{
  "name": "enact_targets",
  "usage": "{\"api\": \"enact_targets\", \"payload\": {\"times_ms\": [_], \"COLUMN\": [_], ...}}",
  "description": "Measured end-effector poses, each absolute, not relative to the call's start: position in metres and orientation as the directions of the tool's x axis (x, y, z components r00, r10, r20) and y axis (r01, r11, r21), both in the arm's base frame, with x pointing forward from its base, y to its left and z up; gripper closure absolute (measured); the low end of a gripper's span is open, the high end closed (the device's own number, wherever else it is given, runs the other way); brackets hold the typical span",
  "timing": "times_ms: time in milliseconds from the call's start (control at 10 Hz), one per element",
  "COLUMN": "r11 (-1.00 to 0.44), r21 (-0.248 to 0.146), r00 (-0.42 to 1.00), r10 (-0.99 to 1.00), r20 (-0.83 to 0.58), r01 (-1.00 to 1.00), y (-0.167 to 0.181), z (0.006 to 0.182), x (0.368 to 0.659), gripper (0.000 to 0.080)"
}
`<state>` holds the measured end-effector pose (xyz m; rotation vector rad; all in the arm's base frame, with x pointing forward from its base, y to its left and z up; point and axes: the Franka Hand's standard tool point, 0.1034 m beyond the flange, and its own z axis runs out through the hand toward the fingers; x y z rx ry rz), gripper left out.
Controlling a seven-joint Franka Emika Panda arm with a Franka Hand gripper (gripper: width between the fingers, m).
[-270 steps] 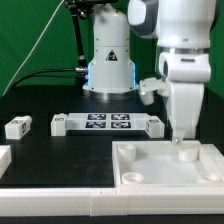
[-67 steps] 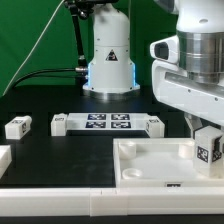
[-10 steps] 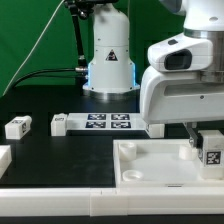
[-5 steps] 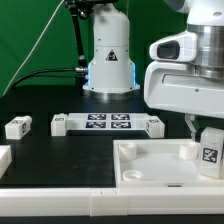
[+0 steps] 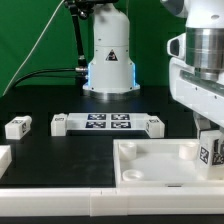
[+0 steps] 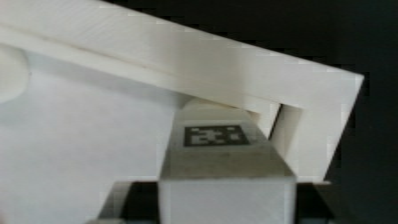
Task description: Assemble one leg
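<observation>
Black counter (image 5: pixel 60 160) at lower left; end effector (image 5: pixel 208 140) at right edge pinches the leg (image 5: pixel 211 152) over the tray (image 5: pixel 150 172); misaligned, it could jam on the corner socket.

The leg (image 5: pixel 211 152) clamped in the gripper (image 6: pixel 224 190) looks like smooth white plastic with a matt black-and-white tag (image 6: pixel 217 136) on its face. Just beneath and around the gripper, the square tray-like part (image 5: pixel 150 166) is the same smooth, faintly satin white plastic, its raised rim (image 6: pixel 214 65) catching soft light. Well off to the side of the gripper, the marker board (image 5: pixel 107 124) and a loose leg (image 5: pixel 17 127) appear matt white, lying on a dull black table (image 5: pixel 60 150), while the arm's casing (image 5: pixel 200 70) is glossy white plastic.
</observation>
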<state>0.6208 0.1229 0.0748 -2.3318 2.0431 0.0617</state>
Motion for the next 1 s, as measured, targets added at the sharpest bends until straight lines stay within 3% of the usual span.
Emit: {"api": "enact_targets", "payload": {"times_ms": [200, 400, 500, 600, 700, 800, 1000], "r11": [0.064, 0.058, 0.007, -0.034, -0.097, -0.28, -0.518], "r21": [0.008, 0.008, 0.004, 0.002, -0.002, -0.014, -0.035], "r00": [-0.065, -0.058, -0.007, 0.033, 0.096, 0.28, 0.519], "r10": [-0.995, -0.996, -0.997, -0.997, -0.993, -0.957, -0.853], "r20": [-0.074, -0.073, -0.073, -0.073, -0.072, -0.071, -0.062], "r01": [-0.998, -0.998, -1.0, -0.999, -0.995, -0.96, -0.855], "y": [0.1224, 0.1227, 0.1232, 0.1251, 0.1268, 0.1285, 0.1316], "z": [0.0751, 0.0744, 0.0739, 0.0729, 0.0727, 0.0726, 0.0675], "x": [0.6217, 0.6215, 0.6212, 0.6204, 0.6199, 0.6195, 0.616], "gripper": [0.0508, 0.0508, 0.0325, 0.0195, 0.0195, 0.016, 0.0151]}}
